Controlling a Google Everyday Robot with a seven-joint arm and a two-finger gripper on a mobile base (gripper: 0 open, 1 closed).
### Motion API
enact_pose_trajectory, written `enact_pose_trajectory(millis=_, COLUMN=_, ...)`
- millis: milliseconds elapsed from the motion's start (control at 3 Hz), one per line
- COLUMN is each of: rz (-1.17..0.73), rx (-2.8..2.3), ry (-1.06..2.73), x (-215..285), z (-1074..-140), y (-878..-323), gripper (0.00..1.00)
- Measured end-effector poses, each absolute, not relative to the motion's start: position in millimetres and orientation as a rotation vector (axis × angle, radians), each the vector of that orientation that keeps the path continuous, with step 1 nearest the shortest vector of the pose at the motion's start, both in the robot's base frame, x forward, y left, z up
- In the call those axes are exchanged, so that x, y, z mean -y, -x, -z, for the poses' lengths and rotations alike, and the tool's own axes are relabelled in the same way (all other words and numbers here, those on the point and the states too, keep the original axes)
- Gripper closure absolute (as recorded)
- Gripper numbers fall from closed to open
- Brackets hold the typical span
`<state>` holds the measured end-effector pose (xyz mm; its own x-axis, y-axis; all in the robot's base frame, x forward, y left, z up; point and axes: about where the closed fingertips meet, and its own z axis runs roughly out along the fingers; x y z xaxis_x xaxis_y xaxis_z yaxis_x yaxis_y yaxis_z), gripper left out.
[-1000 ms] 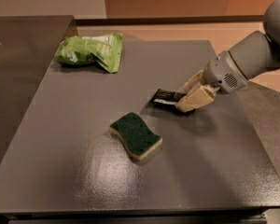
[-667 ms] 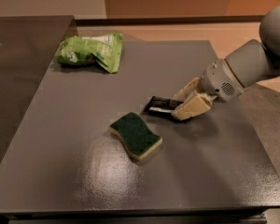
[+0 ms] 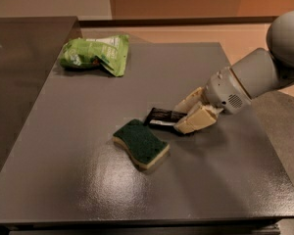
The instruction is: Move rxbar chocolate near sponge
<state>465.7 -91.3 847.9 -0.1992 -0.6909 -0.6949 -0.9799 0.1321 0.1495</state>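
Farthest left, well up and left of the sponge (image 3: pixel 141 142), a bright green snack bag (image 3: pixel 95 54) lies crumpled near the far left corner of the grey table (image 3: pixel 63 170). The sponge rests flat near the table's middle, dark green scouring side up, with its pale yellow foam showing along the near edge. Its long side runs from upper left to lower right.

Just above and right of the sponge lies the rxbar chocolate (image 3: pixel 161 117), a small black wrapper with pale lettering. Its left end points at the sponge's upper right corner and touches it. Whether the bar rests fully on the surface or is tipped slightly cannot be told.

Right of the sponge, the gripper (image 3: pixel 178 119) is low over the table with its two cream fingers (image 3: pixel 196 123) opening around the bar's right end, one on the far side and one on the near side. Further right of the sponge and higher, the grey arm (image 3: pixel 255 77) slopes up to the frame's right edge.
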Motion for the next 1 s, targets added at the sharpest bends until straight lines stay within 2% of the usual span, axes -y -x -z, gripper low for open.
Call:
enact_pose_trajectory(millis=667, rz=-0.862, rx=-1.902, ry=1.613, x=82.0, z=-855.9, y=-458.6, gripper=0.13)
enact_pose_trajectory(millis=1000, rz=-0.867, rx=-1.874, ry=1.619, x=79.0, z=-859.0, y=-457.0, gripper=0.00)
